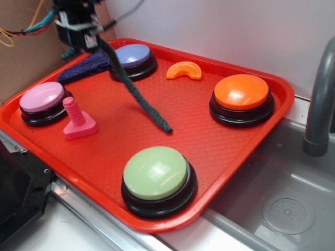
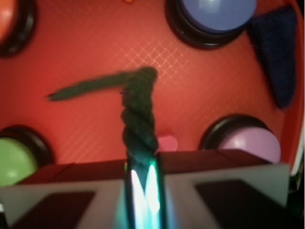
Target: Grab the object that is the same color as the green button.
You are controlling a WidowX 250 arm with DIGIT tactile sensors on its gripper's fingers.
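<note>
Red tray [image 1: 220, 136] as landmark: green button [image 1: 155, 172] at its near edge. My claw [image 1: 86, 37] is raised over the far-left corner, pinching the rope [image 1: 137, 91], whose loose end trails toward tray centre. Grab looks done; next, I lift clear and keep the pinch.

I see a dark green twisted rope [image 1: 137, 90], a pale sage-green button [image 1: 155, 172] on black, and a red tray [image 1: 209, 141] with crosshatch texture.
</note>
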